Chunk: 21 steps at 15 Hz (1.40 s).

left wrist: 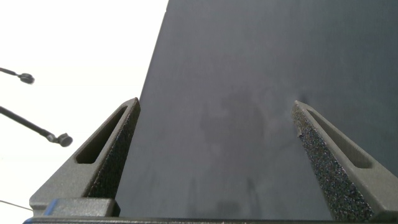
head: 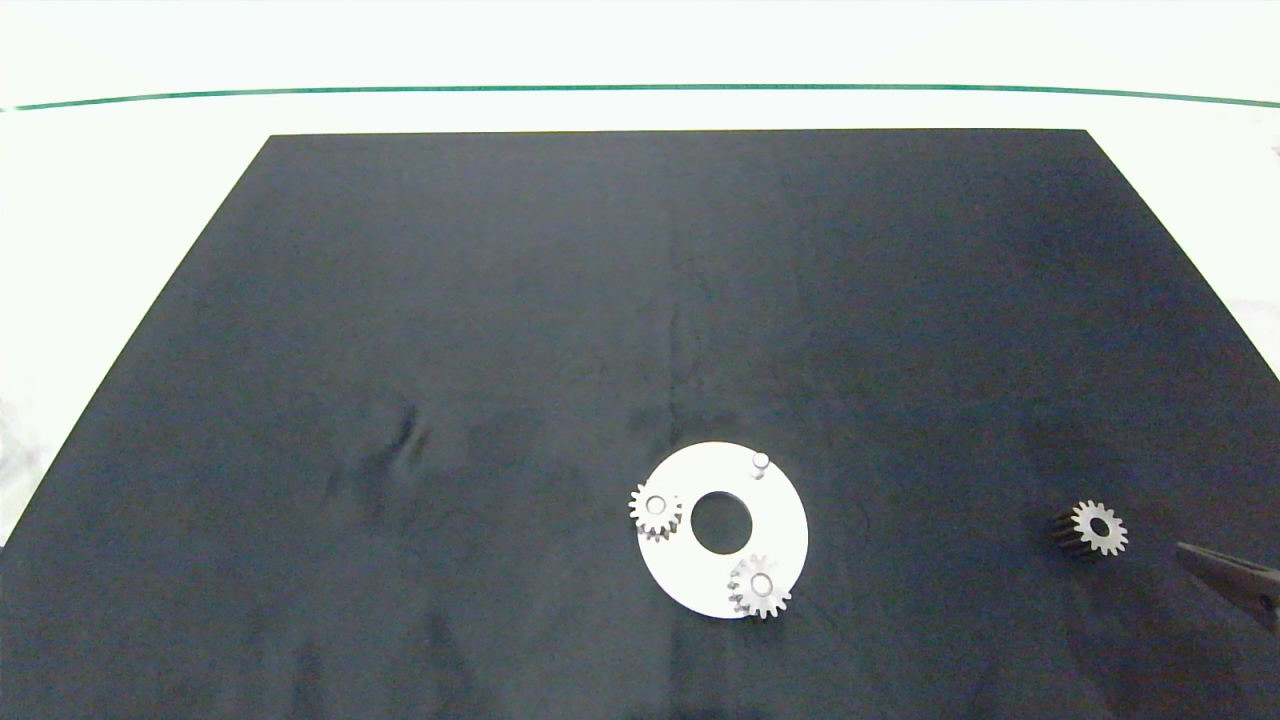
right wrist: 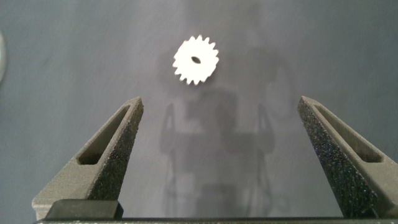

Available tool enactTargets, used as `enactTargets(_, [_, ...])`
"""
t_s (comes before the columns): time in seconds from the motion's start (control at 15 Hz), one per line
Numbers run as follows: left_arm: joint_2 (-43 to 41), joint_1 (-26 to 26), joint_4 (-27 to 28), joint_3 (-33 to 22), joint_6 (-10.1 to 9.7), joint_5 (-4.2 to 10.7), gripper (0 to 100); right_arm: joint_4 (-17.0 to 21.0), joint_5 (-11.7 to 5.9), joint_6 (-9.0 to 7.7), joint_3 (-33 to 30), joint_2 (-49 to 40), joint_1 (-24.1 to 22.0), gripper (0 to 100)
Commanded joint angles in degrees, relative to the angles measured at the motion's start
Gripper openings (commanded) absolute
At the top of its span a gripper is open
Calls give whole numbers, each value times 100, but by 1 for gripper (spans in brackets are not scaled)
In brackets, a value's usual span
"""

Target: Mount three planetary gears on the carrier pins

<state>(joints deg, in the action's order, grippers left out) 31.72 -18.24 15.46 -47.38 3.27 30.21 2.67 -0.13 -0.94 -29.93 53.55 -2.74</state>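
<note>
A black mat (head: 640, 330) covered most of a white table (head: 120, 200). Nearest the camera, at about five o'clock from the mat's middle, lay a flat white disc (head: 775, 510) with a round centre hole. Two gears sat on its pins: one gear (head: 759, 586) at the disc's five o'clock edge, another gear (head: 655, 511) at its nine o'clock edge. The third pin (head: 760, 463) stood bare at about one o'clock on the disc.

Well to the right of the disc, at three o'clock, a third gear (head: 1098, 528) lay loose on the mat, tilted so its dark side showed. The right gripper (right wrist: 221, 106) was just beside it, entering from the right edge at about four o'clock from that gear. Its fingers (right wrist: 112, 155) were spread wide apart and held nothing; the loose gear lay ahead of the fingertips, not between them and not touched.

The left gripper (left wrist: 216, 104) did not appear in the overhead view. Its fingers (left wrist: 109, 152) were also spread wide and empty, above the mat's left border where black met white table.
</note>
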Motion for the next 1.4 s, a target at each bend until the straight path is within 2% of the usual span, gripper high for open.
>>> enactTargets(0.07, [-272,66,10,10,16,20,100,-724,-22,50,444,700,-121,100])
enactTargets(0.4, [-456,110,326,54,16,20,100,-1243,22,68,593,1342,-16,100])
enactTargets(0.6, [-474,110,361,71,16,11,100,-1735,40,85,620,1641,46,100])
enactTargets(0.8, [-509,110,361,124,16,11,100,-1849,31,173,637,1737,230,100])
enactTargets(1.0, [-544,110,405,177,16,11,100,-1902,31,173,629,1869,274,100])
enactTargets(1.4, [-632,110,405,282,16,11,100,-2288,22,155,664,2247,292,100])
